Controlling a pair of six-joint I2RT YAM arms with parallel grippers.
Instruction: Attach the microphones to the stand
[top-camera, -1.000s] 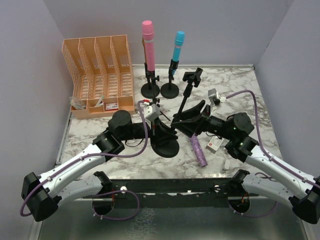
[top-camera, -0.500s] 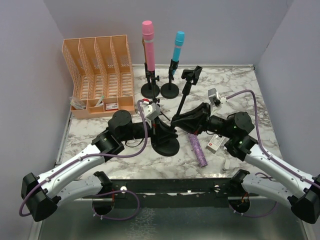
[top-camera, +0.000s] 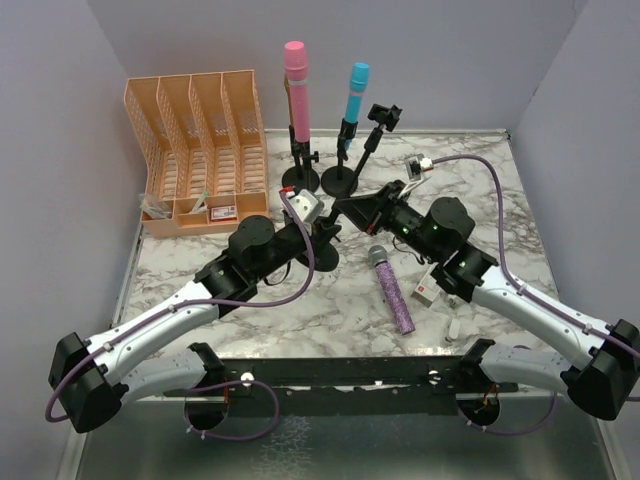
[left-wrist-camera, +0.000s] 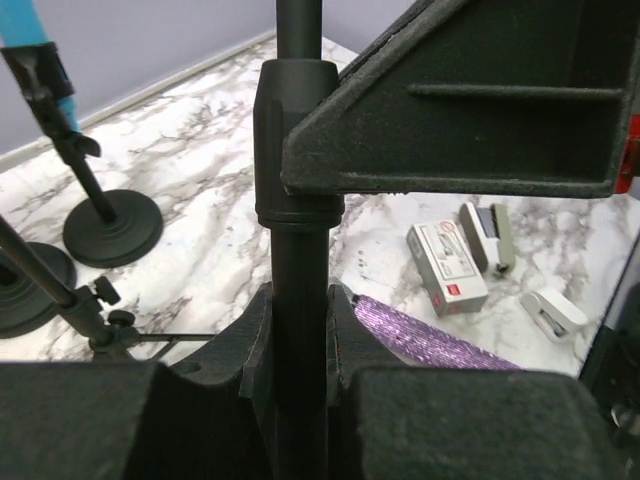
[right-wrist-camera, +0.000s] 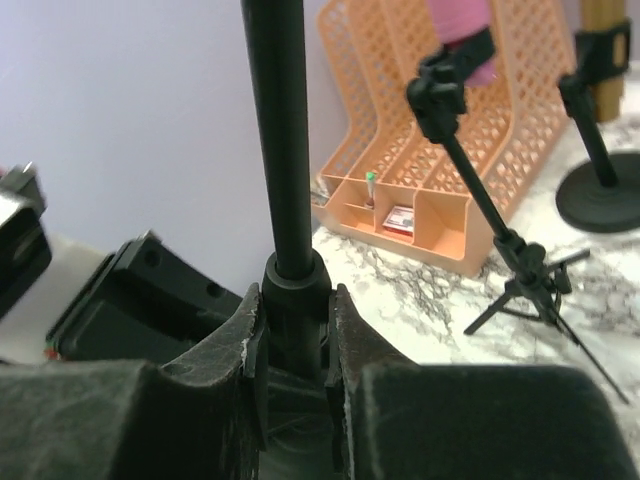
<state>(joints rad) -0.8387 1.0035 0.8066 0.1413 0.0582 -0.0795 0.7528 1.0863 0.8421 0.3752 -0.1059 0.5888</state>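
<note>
Stand pole (left-wrist-camera: 298, 250) clamped between left fingers (left-wrist-camera: 240, 370) and between right fingers (right-wrist-camera: 215, 385)

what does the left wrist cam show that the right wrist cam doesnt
Only the left wrist view: the glittery purple microphone lying on the table, small boxes beside it, and the cyan microphone up on a round-based stand. Only the right wrist view: the orange file organizer and the pink microphone. Both: a black stand pole clamped in that view's own hand, the left hand or the right hand, above the marble table.
</note>
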